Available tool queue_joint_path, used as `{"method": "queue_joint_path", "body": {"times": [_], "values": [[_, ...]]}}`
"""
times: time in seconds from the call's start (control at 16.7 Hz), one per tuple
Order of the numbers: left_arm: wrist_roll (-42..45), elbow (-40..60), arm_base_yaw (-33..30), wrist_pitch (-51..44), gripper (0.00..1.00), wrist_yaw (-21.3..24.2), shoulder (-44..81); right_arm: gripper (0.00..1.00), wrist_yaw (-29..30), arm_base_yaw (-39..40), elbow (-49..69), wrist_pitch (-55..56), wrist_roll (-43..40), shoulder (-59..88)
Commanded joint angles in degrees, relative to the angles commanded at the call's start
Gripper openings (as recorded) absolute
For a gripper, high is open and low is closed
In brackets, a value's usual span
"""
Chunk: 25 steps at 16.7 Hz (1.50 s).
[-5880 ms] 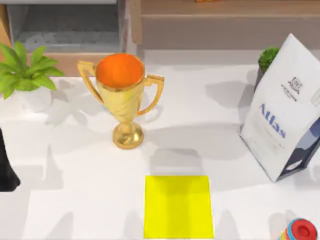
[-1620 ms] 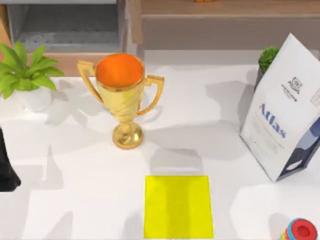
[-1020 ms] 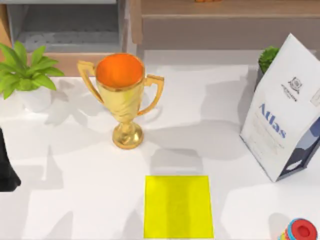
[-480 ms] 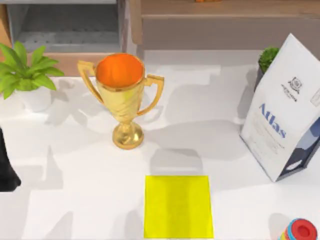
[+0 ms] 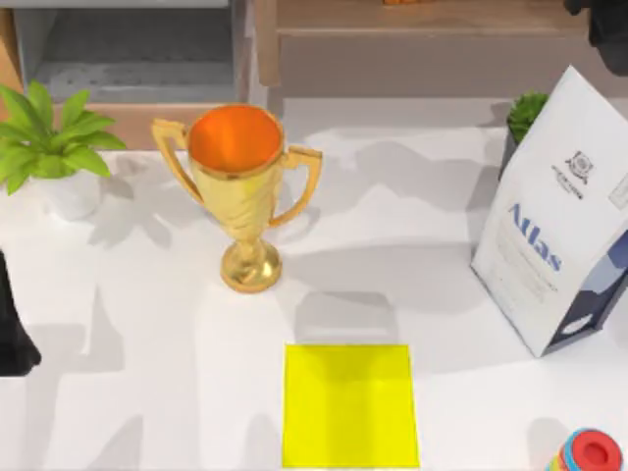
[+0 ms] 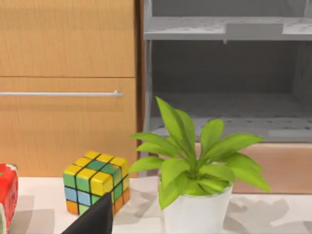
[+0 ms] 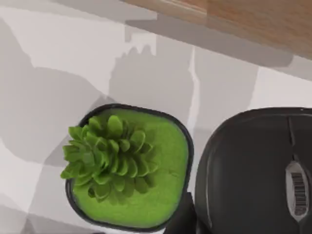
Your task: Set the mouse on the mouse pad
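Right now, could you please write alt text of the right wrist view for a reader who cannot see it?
A black mouse, seen from above, fills one corner beside a small green plant in a dark square pot. Both are over a white table, with a wooden edge beyond.

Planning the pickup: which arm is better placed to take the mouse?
Right. Its wrist view looks straight down on the black mouse beside the small green plant; the arm shows at the top view's far right corner. The left arm sits at the left edge, facing another plant.
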Motion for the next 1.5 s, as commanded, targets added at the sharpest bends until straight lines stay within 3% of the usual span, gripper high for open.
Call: {"method": "queue_joint_path", "body": {"times": [0.48,0.78,1.14,1.5], "values": [[0.0,0.0,0.0,0.0,1.0,0.0,0.0,0.0,-7.0,32.6,-14.2,6.4,37.2,-12.7],[0.0,0.0,0.0,0.0,1.0,0.0,0.0,0.0,-5.5,44.4,-28.5,7.0,55.8,-12.8],[0.0,0.0,0.0,0.0,1.0,0.0,0.0,0.0,2.3,46.3,-39.6,8.6,63.9,-10.2],[0.0,0.0,0.0,0.0,1.0,0.0,0.0,0.0,2.7,46.3,-40.1,8.7,64.1,-10.1]]}}
